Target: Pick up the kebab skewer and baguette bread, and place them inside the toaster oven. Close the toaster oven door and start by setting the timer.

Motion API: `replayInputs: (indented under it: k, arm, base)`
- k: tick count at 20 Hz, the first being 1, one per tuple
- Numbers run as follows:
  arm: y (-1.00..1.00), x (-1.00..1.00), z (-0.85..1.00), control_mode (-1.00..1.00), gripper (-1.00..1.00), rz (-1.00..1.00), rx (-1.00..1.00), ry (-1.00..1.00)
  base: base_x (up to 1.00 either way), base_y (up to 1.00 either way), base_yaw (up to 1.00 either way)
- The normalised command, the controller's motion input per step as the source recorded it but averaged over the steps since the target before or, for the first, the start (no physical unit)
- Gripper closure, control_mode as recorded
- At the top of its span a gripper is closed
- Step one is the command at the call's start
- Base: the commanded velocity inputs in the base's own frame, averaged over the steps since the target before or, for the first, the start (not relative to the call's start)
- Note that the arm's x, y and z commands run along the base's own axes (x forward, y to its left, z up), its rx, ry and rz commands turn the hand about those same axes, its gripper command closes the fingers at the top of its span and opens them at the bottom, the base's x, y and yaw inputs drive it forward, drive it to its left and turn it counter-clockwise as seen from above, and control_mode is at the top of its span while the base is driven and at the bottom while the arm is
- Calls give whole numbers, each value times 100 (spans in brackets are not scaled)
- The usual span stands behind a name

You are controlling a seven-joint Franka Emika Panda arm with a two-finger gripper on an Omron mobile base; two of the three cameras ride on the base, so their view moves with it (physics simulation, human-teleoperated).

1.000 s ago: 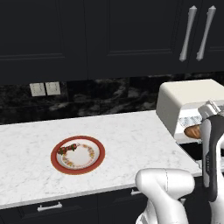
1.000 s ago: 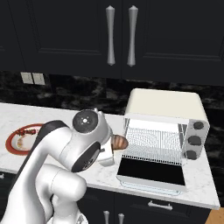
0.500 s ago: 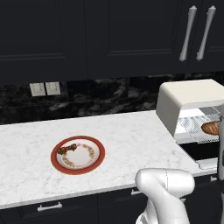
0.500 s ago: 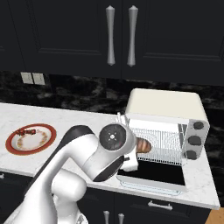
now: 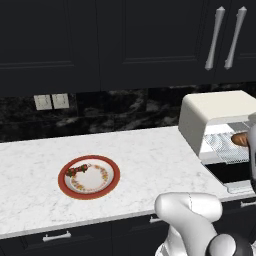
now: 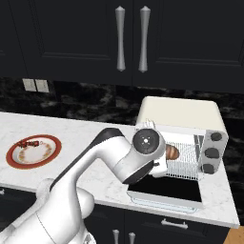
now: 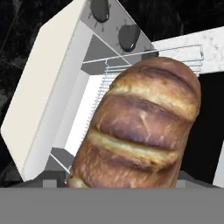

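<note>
A red-rimmed plate [image 5: 89,177] with the skewer [image 5: 76,171] sits well left of the open toaster oven [image 6: 180,112]. The fingers hold the scored golden-brown bread [image 7: 144,127] at its rack [image 6: 183,161].

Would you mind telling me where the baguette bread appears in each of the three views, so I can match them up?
Left base view: baguette bread at the far right edge, inside the oven opening.
Right base view: baguette bread right of centre, on the wire rack behind the arm.
Hand view: baguette bread in the centre, close up.
Shared landmark: the cream-white toaster oven.
</note>
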Motion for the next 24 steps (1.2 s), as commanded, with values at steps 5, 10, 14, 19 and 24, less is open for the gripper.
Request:
replayInputs:
  k: [5,10,14,19,24]
  arm:
    - [-21,48,-35,-100,100,0,0,0]
    - [-4,48,-25,-100,100,0,0,1]
    - [-8,36,-21,-100,100,0,0,4]
    - [-9,28,-16,-100,100,0,0,5]
    - [-2,31,-9,-100,100,0,0,1]
  base:
    - [0,0,0]
    - [0,0,0]
    - [0,0,0]
    - [0,0,0]
    - [0,0,0]
